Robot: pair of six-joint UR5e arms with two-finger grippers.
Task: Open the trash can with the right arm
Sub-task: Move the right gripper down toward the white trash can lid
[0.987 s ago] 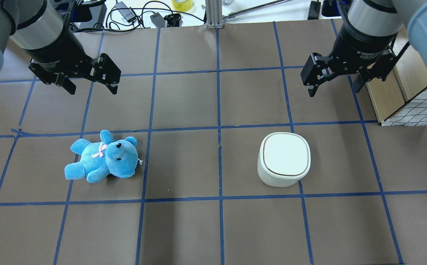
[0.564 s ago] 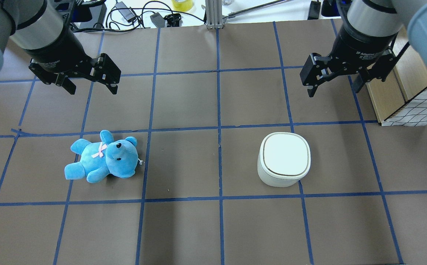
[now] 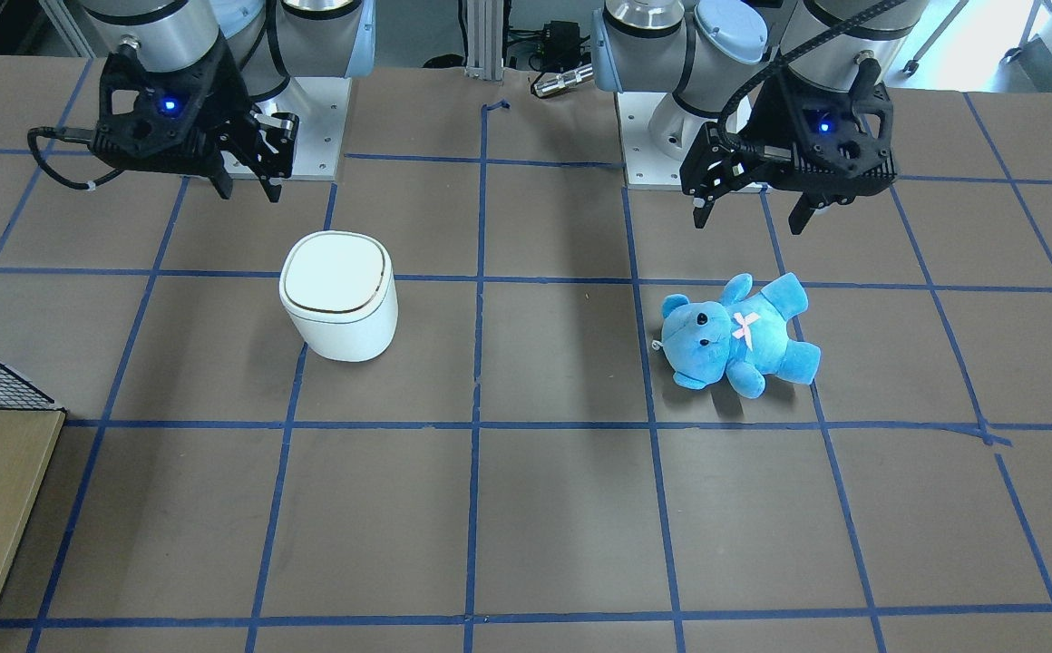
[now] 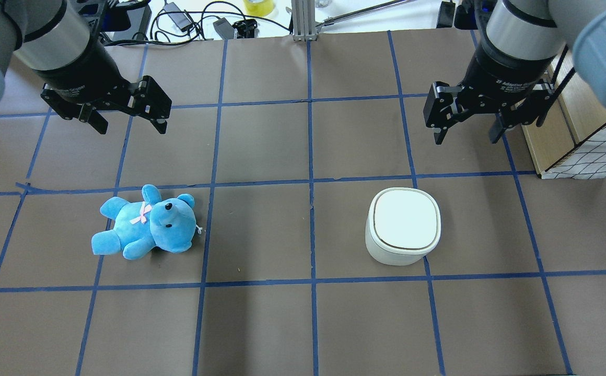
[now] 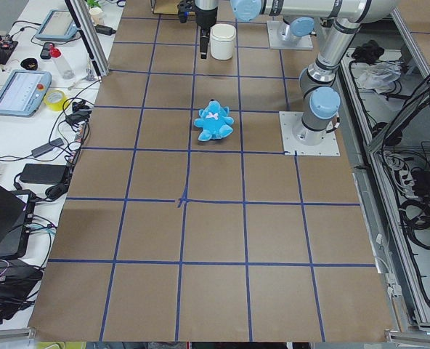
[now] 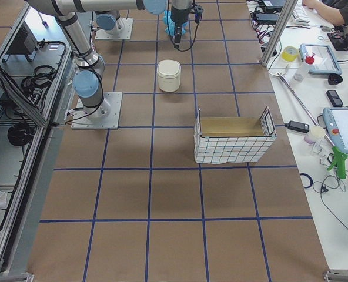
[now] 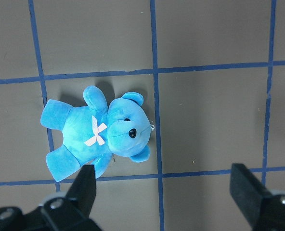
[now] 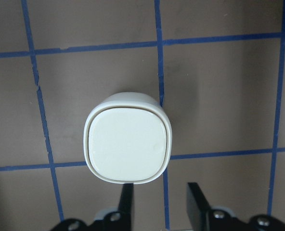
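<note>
Two fingers of the right gripper point(image 3: 248, 192) stand wide apart and empty in the front view, hovering high and clear of the trash can point(image 3: 337, 295), which sits lid-shut in the table's right half, away from every edge. Overhead, the right gripper point(image 4: 465, 138) has squared up since a second ago, probably aligning with the trash can point(image 4: 403, 225); opening hasn't begun. Its wrist view puts the trash can point(image 8: 128, 147) below, just ahead of the fingers point(image 8: 127, 202).

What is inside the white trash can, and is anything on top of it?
Nothing lies on the flat lid of the trash can. The lid sits shut, so the inside is covered and cannot be seen. The right gripper is open and apart from it.
</note>
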